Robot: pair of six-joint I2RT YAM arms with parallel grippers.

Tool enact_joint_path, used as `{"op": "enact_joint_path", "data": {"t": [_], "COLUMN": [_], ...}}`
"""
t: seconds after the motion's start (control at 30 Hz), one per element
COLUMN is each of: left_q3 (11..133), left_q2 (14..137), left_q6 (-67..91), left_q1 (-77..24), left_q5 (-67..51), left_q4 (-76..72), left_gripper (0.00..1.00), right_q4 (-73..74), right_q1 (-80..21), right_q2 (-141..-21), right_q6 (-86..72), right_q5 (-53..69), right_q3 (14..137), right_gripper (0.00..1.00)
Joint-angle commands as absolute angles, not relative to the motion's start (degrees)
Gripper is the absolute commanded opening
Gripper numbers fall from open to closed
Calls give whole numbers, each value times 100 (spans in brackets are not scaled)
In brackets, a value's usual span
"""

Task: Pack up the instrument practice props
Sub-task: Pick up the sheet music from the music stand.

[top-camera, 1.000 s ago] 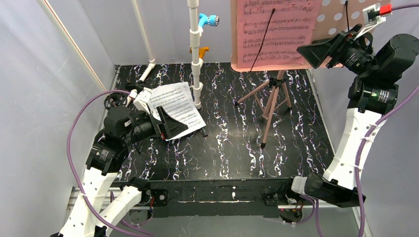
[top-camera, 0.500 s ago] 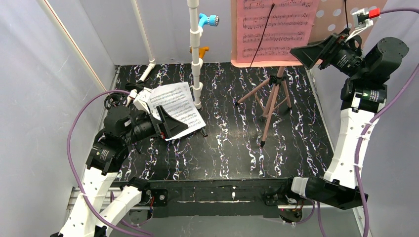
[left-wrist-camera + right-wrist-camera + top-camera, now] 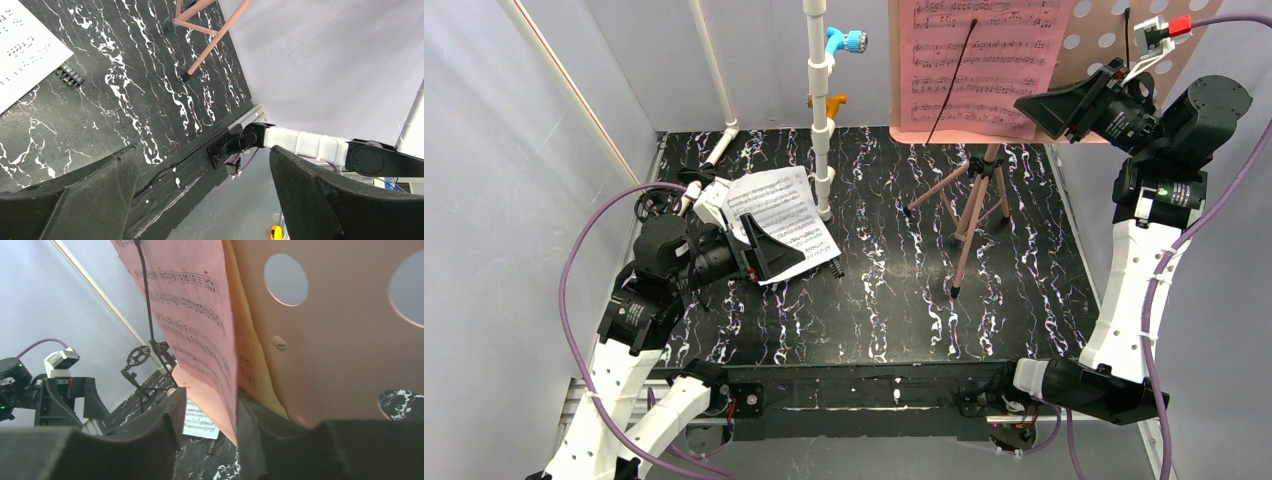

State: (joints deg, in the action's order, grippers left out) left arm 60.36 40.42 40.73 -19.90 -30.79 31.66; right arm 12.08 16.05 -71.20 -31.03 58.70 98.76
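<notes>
The top of the stand's punched desk (image 3: 1092, 58), of the pink sheet (image 3: 984, 60) on it, and of the white pipe upright (image 3: 816, 60) is cut off by the overhead view's upper edge. The white sheet (image 3: 779, 205) is partly covered by the left gripper (image 3: 774, 250). In the right wrist view the desk's lower edge is hidden behind the right gripper (image 3: 211, 407); contact with the pink sheet cannot be told.

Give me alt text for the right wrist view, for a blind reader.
The right gripper has its black jaws astride the lower edge of a pink sheet-music page, not clamped. Behind stands a pink hole-punched music-stand desk. A white music sheet lies below.
</notes>
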Motion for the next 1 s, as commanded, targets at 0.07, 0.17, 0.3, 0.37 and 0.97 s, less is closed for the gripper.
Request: {"op": "enact_joint_path", "data": {"t": [0.07, 0.17, 0.3, 0.37, 0.97], "left_q3": [6009, 6016, 6024, 6022, 6026], "left_q2": [3938, 3947, 3951, 3955, 3955], "left_q6": [4052, 4052, 4041, 4047, 4152], "left_q1": [-2007, -2006, -2005, -2005, -2004], "left_q5": [-3072, -3089, -3093, -3098, -3130], "left_q4": [3110, 3111, 3111, 3111, 3076], "left_gripper": [98, 98, 98, 98, 98], "right_q4": [659, 659, 644, 507, -1337], "right_q1": [1641, 1682, 1735, 1749, 1468], "right_q2": [-7056, -7103, -7215, -7291, -7406], "right_q6": [-3371, -3366, -3424, -3571, -4643], "right_q5": [6056, 6024, 5959, 5918, 6247], "right_q3": [10038, 10133, 10294, 10305, 9658], "right_gripper": [38, 26, 22, 28, 1]}}
